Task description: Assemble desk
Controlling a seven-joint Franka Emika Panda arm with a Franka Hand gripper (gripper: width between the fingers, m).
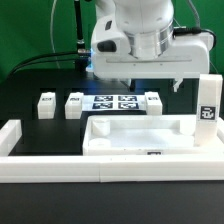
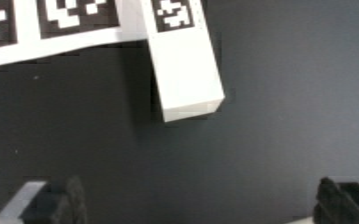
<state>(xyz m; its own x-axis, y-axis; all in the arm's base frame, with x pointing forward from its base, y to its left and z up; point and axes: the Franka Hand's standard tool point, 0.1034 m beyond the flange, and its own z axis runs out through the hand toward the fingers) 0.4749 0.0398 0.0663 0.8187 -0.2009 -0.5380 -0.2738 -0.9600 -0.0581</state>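
You look set to grasp a leg (image 2: 190, 75); your gripper (image 2: 194, 203) hangs open, empty. Centre the jaws over it, then descend.

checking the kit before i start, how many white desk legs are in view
4 white plastic square block legs: two lie on the exterior view's left of the flat white marker board, one lies just on its right, one stands upright farthest right. None seems hidden.
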